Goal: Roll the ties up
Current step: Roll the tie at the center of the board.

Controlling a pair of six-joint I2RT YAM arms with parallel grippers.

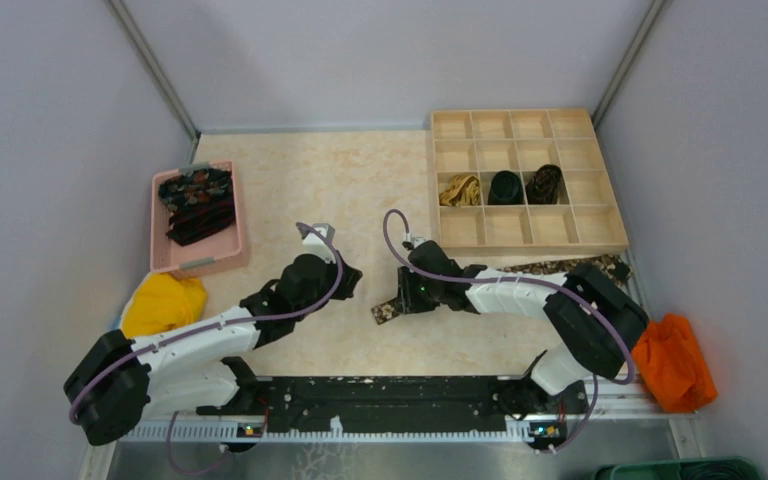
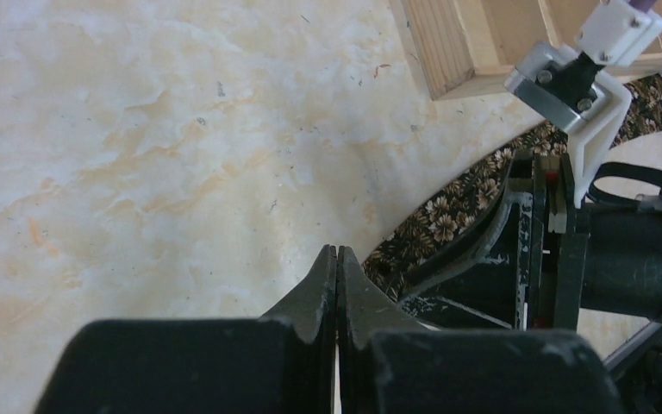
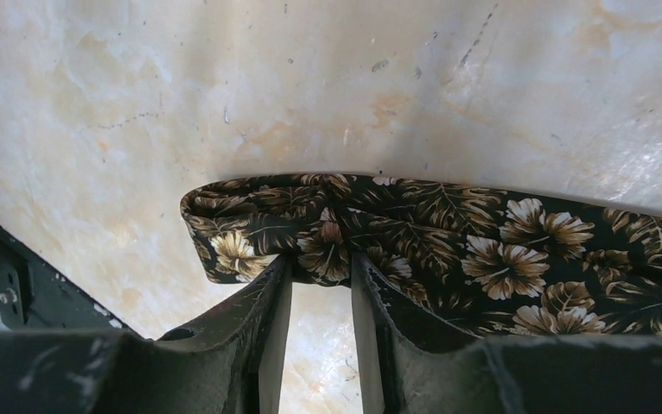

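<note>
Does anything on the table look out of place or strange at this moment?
Nothing looks damaged or spilled. The floral tie lies flat on the table, its end bunched at the right pincer. The left pincer is shut and empty.

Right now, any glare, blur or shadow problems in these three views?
Top external: even light, sharp. Left wrist: tabletop glare-washed, own left gripper soft. Right wrist: floral tie crisp, right gripper dark and near, glare at the right edge.

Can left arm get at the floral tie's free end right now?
Probably yes. The left gripper, shut and empty, sits beside the tie; the right gripper is already part open around that end, crowding it.
</note>
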